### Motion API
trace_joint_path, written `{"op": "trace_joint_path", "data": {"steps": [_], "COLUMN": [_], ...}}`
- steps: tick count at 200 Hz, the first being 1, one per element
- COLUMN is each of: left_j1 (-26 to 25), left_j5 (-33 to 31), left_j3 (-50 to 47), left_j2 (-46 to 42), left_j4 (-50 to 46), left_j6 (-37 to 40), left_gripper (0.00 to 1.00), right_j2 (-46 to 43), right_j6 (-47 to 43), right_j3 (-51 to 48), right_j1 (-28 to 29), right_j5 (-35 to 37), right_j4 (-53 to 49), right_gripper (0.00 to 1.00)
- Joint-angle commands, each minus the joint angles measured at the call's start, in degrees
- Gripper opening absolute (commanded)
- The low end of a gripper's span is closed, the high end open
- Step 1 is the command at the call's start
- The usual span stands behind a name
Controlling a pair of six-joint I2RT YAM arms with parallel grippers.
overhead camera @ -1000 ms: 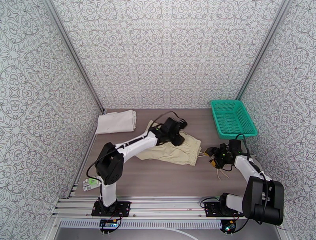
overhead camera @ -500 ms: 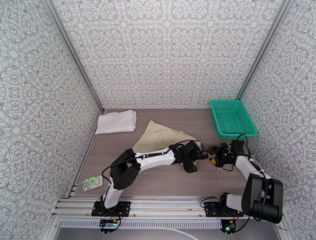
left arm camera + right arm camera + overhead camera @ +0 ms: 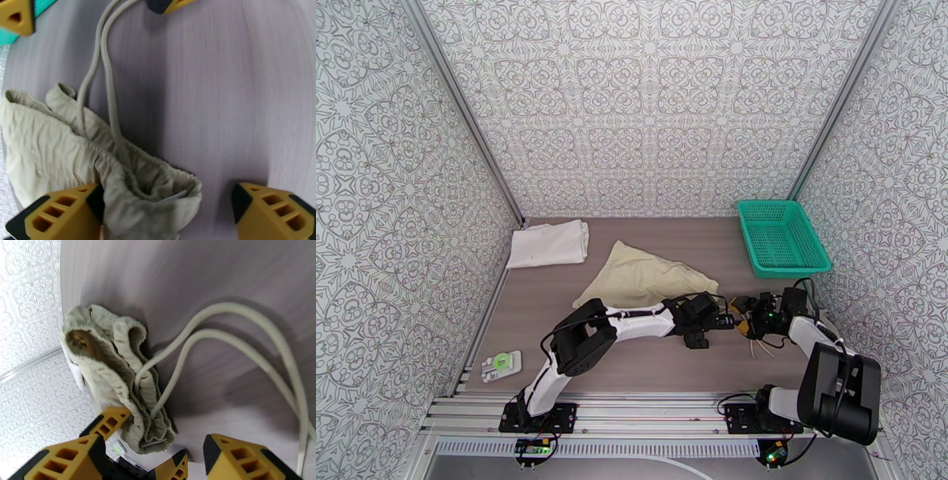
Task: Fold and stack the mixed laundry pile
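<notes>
The beige garment (image 3: 648,276) of the mixed laundry pile lies mid-table. Its gathered waistband corner (image 3: 130,173) reaches toward both grippers, and two drawstrings (image 3: 106,79) trail away from it. My left gripper (image 3: 717,320) is open, the waistband corner lying between its fingers against the left one (image 3: 55,215). My right gripper (image 3: 744,306) faces it from the right, also open, with the bunched waistband (image 3: 114,370) just ahead of its left finger (image 3: 71,457). The white T-shirt (image 3: 549,243) lies folded at the back left.
A teal mesh basket (image 3: 778,235) stands at the back right by the wall. A small white and green object (image 3: 502,363) lies at the near left edge. The drawstring ends (image 3: 758,345) lie on the table under the right arm. Patterned walls enclose three sides.
My left gripper swept from the garment's middle to the near right, passing over the beige cloth, and opened there. The right arm barely moved.
</notes>
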Motion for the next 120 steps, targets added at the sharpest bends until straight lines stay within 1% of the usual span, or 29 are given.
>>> {"op": "trace_joint_path", "data": {"steps": [1,16,35,52,56,75,89,120], "left_j1": [-0.32,-0.29,0.03,0.36,0.48,1.03,1.63,3.47], "left_j5": [-2.41,-4.04,-4.87,-5.55,-5.83,-7.42,-8.18,-6.65], "left_j3": [-1.60,-2.74,-4.16,-6.36,-6.76,-8.71,-9.79,-12.07], "left_j2": [2.85,3.85,3.42,2.72,0.98,-1.77,-4.28,-9.44], "left_j4": [1.80,3.83,5.77,9.43,10.13,14.88,17.65,21.24], "left_j6": [1.76,1.94,1.83,1.50,1.34,0.62,-0.57,-2.78], "left_gripper": [0.75,0.62,0.42,0.26,0.22,0.07,0.00,0.00], "right_j2": [0.06,0.15,-0.11,-0.18,-0.20,-0.54,-0.55,-0.98], "right_j6": [1.77,2.61,2.89,3.34,3.48,3.39,3.65,6.89], "right_j3": [-0.69,-0.89,-0.95,-1.09,-1.24,-1.54,-2.02,-4.15], "right_j1": [-1.48,-1.73,-1.73,-1.73,-1.73,-1.73,-1.73,-0.94], "right_j5": [-2.57,-3.06,-2.67,-2.87,-2.92,-2.84,-3.17,-4.84], "right_j4": [1.96,2.62,2.62,2.93,2.93,2.67,2.75,5.60], "right_gripper": [0.70,0.70,0.70,0.70,0.70,0.71,0.72,0.77]}}
